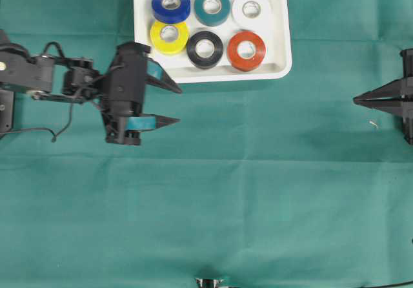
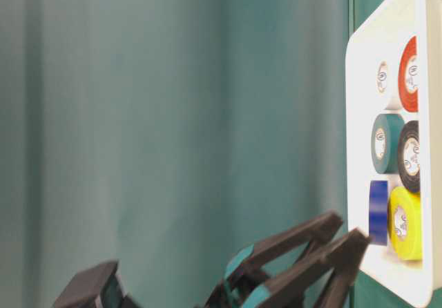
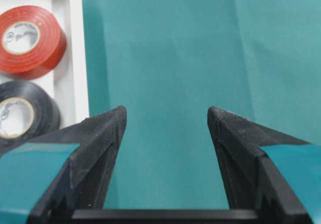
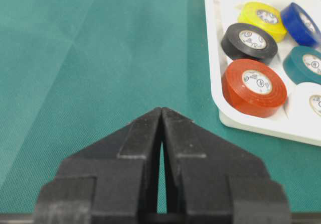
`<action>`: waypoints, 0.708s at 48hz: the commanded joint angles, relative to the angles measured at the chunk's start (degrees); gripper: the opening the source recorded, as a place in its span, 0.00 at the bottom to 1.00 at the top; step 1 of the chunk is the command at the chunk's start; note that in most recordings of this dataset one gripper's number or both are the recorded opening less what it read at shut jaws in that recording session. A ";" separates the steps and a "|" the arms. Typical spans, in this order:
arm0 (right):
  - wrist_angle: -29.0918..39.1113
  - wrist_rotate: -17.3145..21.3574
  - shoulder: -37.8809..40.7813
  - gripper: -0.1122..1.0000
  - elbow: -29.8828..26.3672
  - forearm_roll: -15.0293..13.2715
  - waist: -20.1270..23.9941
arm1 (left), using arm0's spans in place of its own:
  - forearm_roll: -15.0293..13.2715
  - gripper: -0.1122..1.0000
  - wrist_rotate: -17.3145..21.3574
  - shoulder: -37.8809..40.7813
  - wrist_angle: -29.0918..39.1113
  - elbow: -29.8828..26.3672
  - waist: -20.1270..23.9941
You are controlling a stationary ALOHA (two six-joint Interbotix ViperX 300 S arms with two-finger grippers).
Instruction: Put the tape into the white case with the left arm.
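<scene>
Green cloth (image 1: 258, 191) is being seen spread over the bench. At the left, the left tool (image 1: 179, 104) is being held just off the near-left corner of the white case (image 1: 145, 30), its teal-banded fingers (image 3: 95, 148) being kept apart with nothing between them. Further right, six tape rolls are being carried in the white case: blue (image 1: 171, 5), teal (image 1: 212, 6) and white (image 1: 251, 8) in the far row, yellow (image 1: 169, 36), black (image 1: 205, 48) and red (image 1: 246, 50) in the near row. At the far right, the right tool (image 1: 356, 99) is being held with its all-black fingers pressed together, well apart from the case.
</scene>
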 commanded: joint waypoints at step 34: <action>-0.44 0.18 0.44 0.02 0.18 -0.35 -0.09 | -0.18 0.69 -1.05 -16.08 -0.79 11.16 -0.18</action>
